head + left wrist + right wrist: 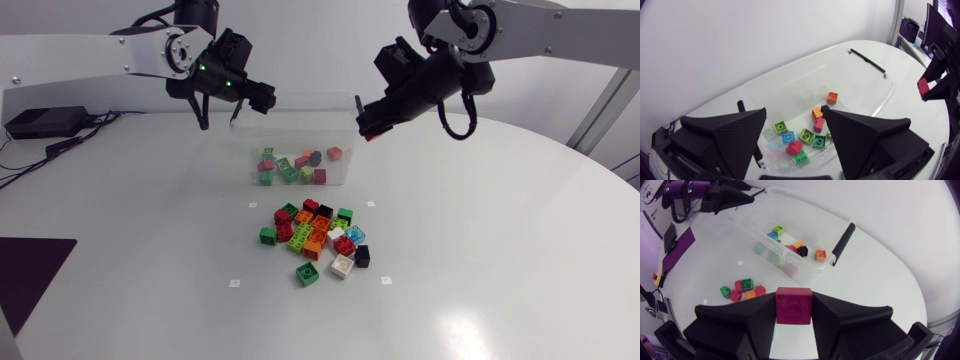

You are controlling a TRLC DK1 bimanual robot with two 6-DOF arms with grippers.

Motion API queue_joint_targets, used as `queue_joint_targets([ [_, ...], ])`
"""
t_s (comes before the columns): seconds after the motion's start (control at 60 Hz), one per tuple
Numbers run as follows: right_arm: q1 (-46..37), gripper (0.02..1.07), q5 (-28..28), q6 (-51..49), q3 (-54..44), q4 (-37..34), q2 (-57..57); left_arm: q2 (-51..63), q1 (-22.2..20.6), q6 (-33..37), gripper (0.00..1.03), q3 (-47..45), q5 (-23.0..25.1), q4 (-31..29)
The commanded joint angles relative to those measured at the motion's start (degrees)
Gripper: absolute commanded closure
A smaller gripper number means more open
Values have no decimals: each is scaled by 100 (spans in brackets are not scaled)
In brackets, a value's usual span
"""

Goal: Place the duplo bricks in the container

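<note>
A clear plastic container stands at the back middle of the table with several coloured duplo bricks inside. A pile of loose bricks lies in front of it. My left gripper hangs open and empty over the container's left end; in the left wrist view its fingers are spread above the bricks in the box. My right gripper hovers at the container's right end, shut on a red brick, also visible as a red brick beyond the container wall.
A black box with cables sits at the back left. A dark mat lies at the front left edge. Small white markers dot the table around the pile.
</note>
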Motion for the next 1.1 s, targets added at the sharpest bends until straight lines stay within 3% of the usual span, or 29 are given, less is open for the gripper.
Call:
queue_joint_targets([
  [0.0,91,77,-60,168,433,20,330,-592,92,-29,9,-476,-30,262],
  [0.167,161,77,-60,238,1286,20,902,-1418,92,288,9,-1372,-30,543],
  [0.567,354,77,-7,440,3175,-112,2317,-2639,57,1114,9,-3227,348,481],
  [0.783,398,76,160,537,3290,64,2572,-2692,57,1263,9,-3763,471,517],
  [0.833,407,60,221,554,3202,205,2572,-2692,57,1263,9,-3842,480,552],
  [0.883,407,33,265,572,3114,319,2563,-2692,57,1263,9,-3886,480,578],
  [0.9,407,17,300,590,3043,398,2536,-2692,57,1263,9,-3904,480,596],
  [0.933,416,6,327,590,2956,530,2484,-2692,57,1263,9,-3921,480,613],
  [1.083,433,6,458,686,2797,873,2308,-2552,75,1465,9,-4044,489,648],
])
